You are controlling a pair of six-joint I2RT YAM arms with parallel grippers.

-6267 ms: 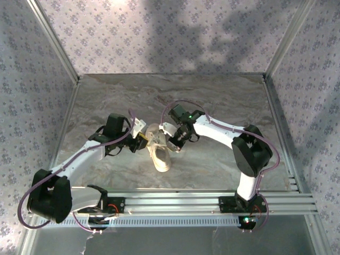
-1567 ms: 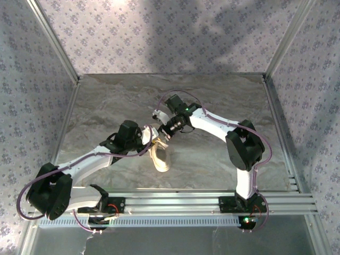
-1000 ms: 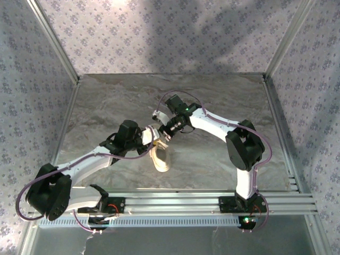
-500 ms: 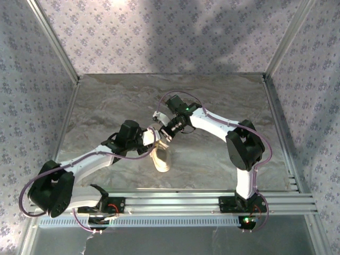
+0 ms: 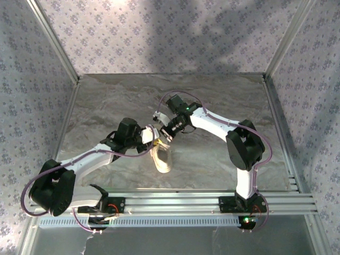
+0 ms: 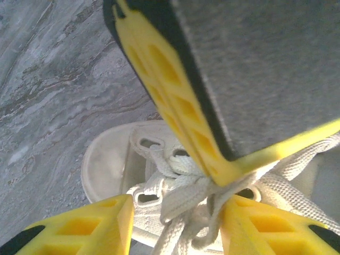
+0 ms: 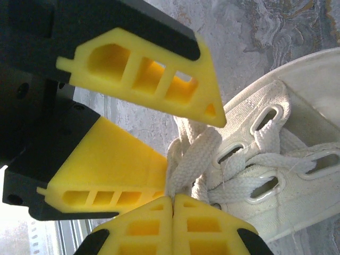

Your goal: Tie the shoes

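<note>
Mid-table, a touch toward 6: cream-white low-top canvas sneaker (image 5: 162,160), long axis roughly 11-to-5, lace end at 11. Both my end effectors sit over that end. Right end effector (image 7: 172,202), in from 2 o'clock, is clenched on the flat white woven laces (image 7: 194,159) just off the eyelets. Left end effector (image 6: 178,212), in from 8, is released, its fingers straddling the same bundle without gripping. Left is nearer the loose strands. Main obstruction, I judge: right's fingertips crowding the gap. Grey marbled table (image 5: 223,101); patterned walls (image 5: 159,32) well apart.
</note>
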